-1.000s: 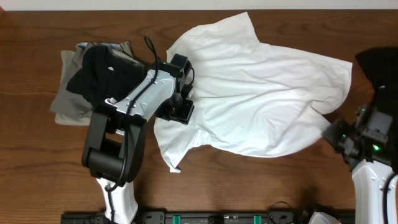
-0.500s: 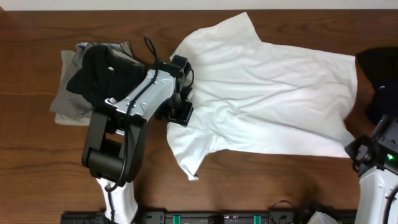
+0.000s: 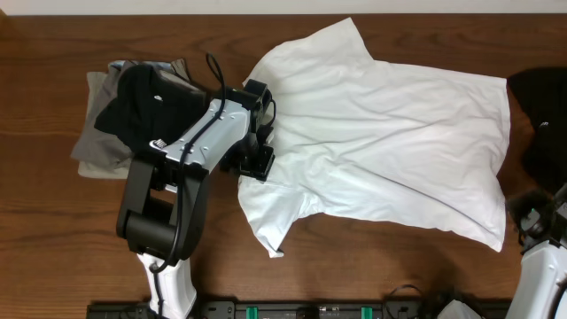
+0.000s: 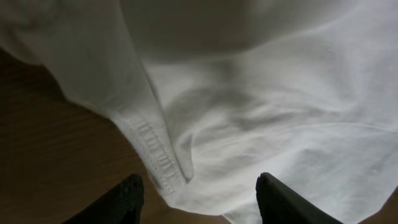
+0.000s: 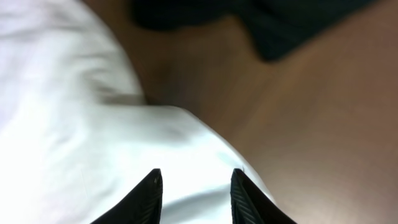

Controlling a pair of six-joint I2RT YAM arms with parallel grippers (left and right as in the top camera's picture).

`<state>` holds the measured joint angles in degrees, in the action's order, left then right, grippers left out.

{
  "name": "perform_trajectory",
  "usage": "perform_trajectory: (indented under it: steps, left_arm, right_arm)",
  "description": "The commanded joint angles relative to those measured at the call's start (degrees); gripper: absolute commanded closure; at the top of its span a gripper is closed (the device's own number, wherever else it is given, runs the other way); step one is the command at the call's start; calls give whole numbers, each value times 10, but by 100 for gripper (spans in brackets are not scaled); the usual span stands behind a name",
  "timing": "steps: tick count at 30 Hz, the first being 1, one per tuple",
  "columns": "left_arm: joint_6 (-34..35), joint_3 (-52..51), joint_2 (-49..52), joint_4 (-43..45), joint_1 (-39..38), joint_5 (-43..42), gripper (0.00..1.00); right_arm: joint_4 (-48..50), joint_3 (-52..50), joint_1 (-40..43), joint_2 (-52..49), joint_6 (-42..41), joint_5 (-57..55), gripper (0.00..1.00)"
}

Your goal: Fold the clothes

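Beneath the parted right claw (image 5: 194, 180) and wide left claw (image 4: 199, 183), the white T-shirt (image 3: 390, 151) looks limp, best pinched by its hem

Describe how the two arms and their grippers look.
The left arm has silver-white links between bulky black joints, with a black cable looping near its wrist. The right arm shows a white link and black wrist parts. Both the left gripper and right gripper carry dark, tapered fingers.
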<state>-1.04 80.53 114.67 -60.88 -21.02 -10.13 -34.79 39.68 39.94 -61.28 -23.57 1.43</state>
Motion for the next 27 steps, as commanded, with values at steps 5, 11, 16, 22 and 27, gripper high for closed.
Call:
perform_trajectory:
  steps: [5,11,16,22,27]
  left_arm:
    - [9,44,-40,-32,2,0,41]
    - [9,67,-133,-31,2,1,40]
    - [9,69,-216,-16,2,1,40]
    - [9,69,-278,1,2,1,40]
    - [13,69,-286,3,2,1,40]
  right_arm:
    - [106,0,-6,-114,23,134,81]
    - [253,6,-6,-243,39,232,87]
    - [305,23,-6,-320,39,232,89]
    - [343,37,-6,-380,39,162,90]
    - [367,48,-6,-421,39,116,90]
